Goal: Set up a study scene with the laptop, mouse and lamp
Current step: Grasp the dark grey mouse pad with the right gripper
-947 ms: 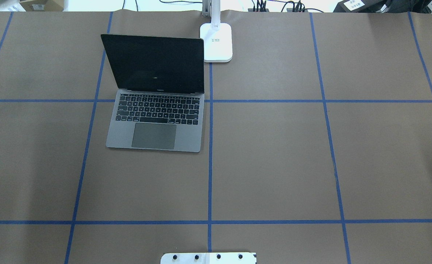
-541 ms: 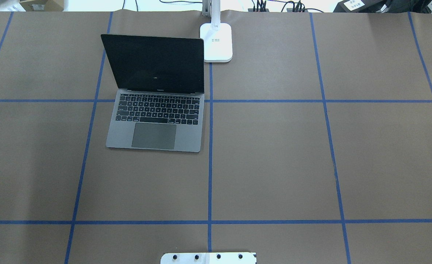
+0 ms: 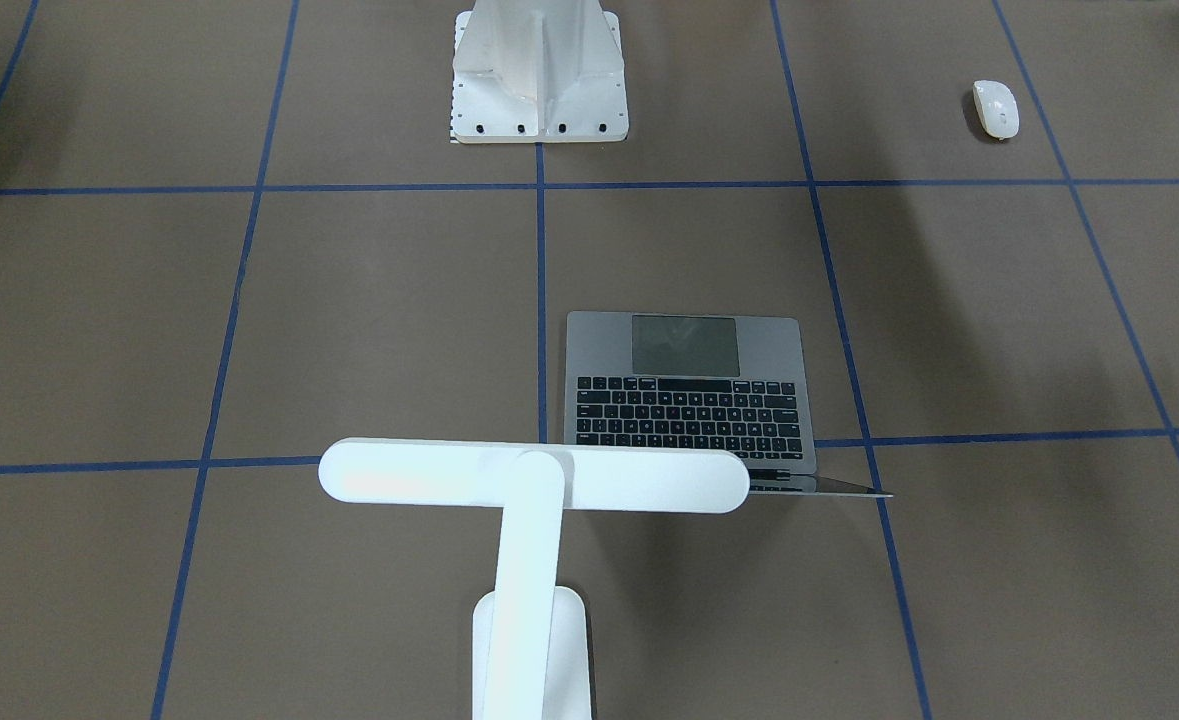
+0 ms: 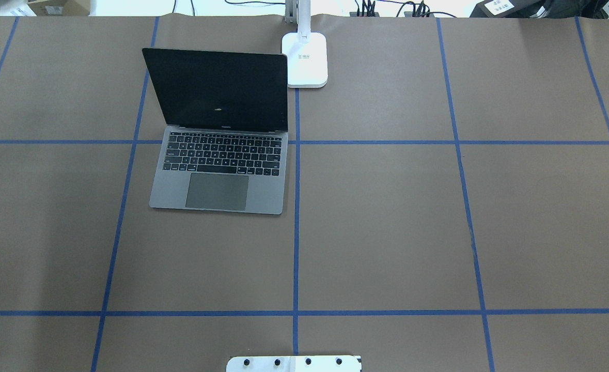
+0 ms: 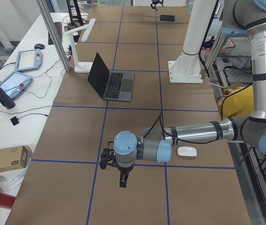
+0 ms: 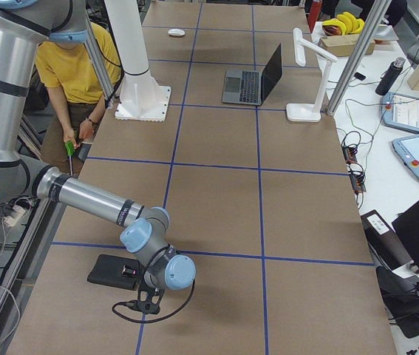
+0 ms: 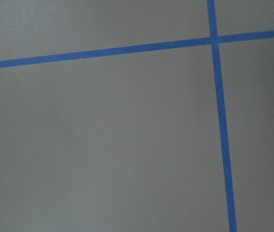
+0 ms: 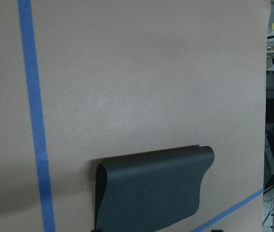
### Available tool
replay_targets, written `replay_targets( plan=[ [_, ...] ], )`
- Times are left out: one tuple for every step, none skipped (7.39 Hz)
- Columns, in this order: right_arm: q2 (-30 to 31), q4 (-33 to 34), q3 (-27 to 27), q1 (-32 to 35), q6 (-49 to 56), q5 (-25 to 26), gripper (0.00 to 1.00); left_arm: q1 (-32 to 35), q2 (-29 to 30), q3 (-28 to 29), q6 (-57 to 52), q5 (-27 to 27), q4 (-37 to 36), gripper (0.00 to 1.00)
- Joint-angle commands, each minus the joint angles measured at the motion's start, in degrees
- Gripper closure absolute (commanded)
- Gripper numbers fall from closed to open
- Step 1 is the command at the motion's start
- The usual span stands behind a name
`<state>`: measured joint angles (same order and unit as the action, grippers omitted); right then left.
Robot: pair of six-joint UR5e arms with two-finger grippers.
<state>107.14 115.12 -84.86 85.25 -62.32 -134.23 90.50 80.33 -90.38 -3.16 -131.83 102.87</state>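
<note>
The grey laptop stands open, dark screen up, left of the table's centre line. Just right of its screen, at the far edge, is the white lamp; its bar head reaches over the laptop's hinge. The white mouse lies near the robot's side, on its left. My left gripper hangs over bare table to the left of the mouse, pointing down. My right gripper is beside a black pad at the table's right end. The right gripper is open; I cannot tell whether the left one is open or shut.
The white ribbed pedestal rises at the robot's edge. A person in a yellow shirt sits behind it. The black pad has a curled edge in the right wrist view. Tablets and cables lie on the side bench.
</note>
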Motion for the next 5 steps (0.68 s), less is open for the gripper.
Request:
replay_targets(
  plan=[
    [-0.09, -7.35, 3.64, -5.07, -3.32, -0.33, 0.21, 0.03, 0.0, 0.03, 0.0, 0.0, -0.04, 0.0],
    [0.18, -7.36, 3.64, -5.61, -3.42, -0.33, 0.21, 0.03, 0.0, 0.03, 0.0, 0.0, -0.04, 0.0],
    [0.53, -7.37, 3.65, -6.4, -2.9, -0.33, 0.22, 0.12, 0.0, 0.03, 0.0, 0.0, 0.05, 0.0],
    [1.4, -7.37, 3.65, -6.93, -2.54, -0.24, 0.24, 0.03, -0.26, 0.03, 0.0, 0.0, 0.05, 0.0],
    [1.76, -7.37, 3.65, -7.28, -2.45, -0.24, 0.25, 0.12, -0.44, 0.03, -0.09, 0.0, 0.05, 0.0]
  ],
)
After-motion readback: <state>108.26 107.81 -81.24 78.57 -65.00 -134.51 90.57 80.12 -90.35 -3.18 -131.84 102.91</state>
